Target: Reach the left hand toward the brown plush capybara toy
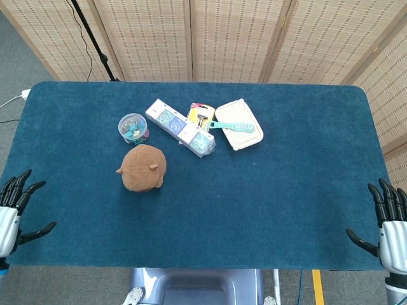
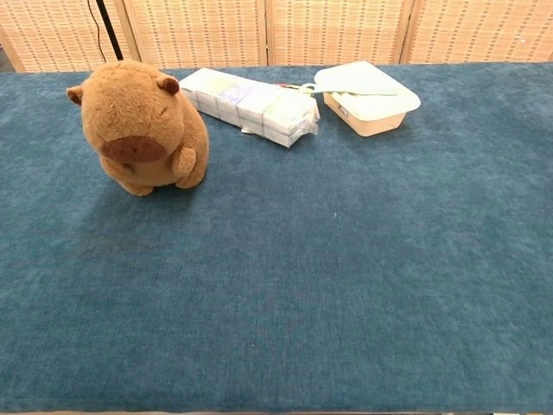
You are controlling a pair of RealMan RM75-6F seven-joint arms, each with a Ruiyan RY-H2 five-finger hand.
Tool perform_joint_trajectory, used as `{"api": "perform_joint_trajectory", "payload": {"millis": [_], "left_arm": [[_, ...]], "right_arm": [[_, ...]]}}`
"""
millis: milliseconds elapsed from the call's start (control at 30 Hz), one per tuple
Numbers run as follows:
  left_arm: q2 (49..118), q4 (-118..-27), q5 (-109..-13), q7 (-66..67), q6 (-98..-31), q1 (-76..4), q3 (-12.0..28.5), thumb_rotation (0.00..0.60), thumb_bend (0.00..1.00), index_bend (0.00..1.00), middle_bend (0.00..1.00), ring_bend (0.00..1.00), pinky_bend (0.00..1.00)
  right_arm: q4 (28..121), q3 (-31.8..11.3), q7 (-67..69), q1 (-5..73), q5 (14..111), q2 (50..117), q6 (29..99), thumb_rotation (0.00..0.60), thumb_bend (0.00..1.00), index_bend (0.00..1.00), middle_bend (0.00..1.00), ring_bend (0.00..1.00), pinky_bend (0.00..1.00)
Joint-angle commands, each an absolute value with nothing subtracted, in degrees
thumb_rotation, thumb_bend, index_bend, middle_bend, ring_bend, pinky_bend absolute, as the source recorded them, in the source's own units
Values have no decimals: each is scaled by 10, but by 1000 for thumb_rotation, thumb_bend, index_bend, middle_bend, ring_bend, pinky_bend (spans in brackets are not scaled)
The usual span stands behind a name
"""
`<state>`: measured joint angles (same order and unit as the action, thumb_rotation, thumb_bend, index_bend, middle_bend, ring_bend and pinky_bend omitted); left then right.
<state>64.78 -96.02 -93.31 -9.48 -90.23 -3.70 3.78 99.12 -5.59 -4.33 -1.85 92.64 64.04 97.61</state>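
The brown plush capybara toy (image 1: 142, 168) is seen upright on the blue bench (image 1: 267, 190), just in front of a small clear tub (image 1: 133, 127) that is hidden behind it in the chest view. The left hand (image 1: 14, 210) is held released with fingers spread, well left of the toy and partly cut off by the frame edge. The right hand (image 1: 388, 219) is likewise spread and empty far to the toy's right, its lower part cropped; neither hand is caught by the chest view.
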Motion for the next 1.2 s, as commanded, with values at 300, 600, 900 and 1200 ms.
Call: {"api": "perform_joint_trajectory", "payload": {"millis": [300,600,900,1200], "left_arm": [[688,-1017,-811,-3,-779,-144,122,600,213,459,0,0,0],[751,-998,-746,43,-743,-190,147,600,307,456,0,0,0],[806,-956,-732,41,-733,-218,152,600,306,459,0,0,0],[847,-936,-724,54,-738,-235,154,600,307,477,0,0,0]], "right_arm": [[994,-57,-26,-16,917,633,967,600,0,0,0,0,0],[995,-60,-14,-15,909,628,964,600,0,0,0,0,0],[997,-59,-3,-15,908,623,962,600,0,0,0,0,0],[999,-58,2,-14,907,621,958,600,0,0,0,0,0]]}}
